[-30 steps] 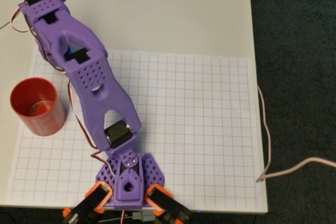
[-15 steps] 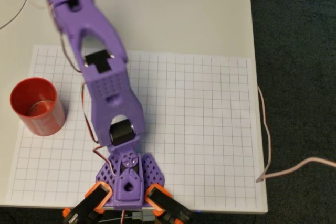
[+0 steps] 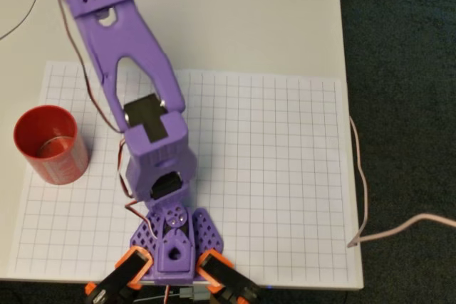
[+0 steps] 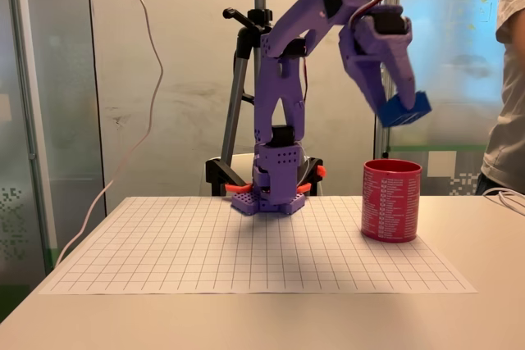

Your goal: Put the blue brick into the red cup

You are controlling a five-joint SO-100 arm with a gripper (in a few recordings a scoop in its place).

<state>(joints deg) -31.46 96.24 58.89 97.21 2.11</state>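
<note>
Pincer (image 4: 400,102): closed on the blue brick (image 4: 404,109), held high in the fixed view.
Brick position: airborne, higher than the red cup (image 4: 391,200) but not over it, well clear of it.
Cup: upright on the grid sheet (image 4: 246,243) on the counter (image 4: 246,317).
Step in hand: carry and release.
Advice: centre the brick over the cup mouth, lower, then open; an off-centre drop may strike the rim.
</note>
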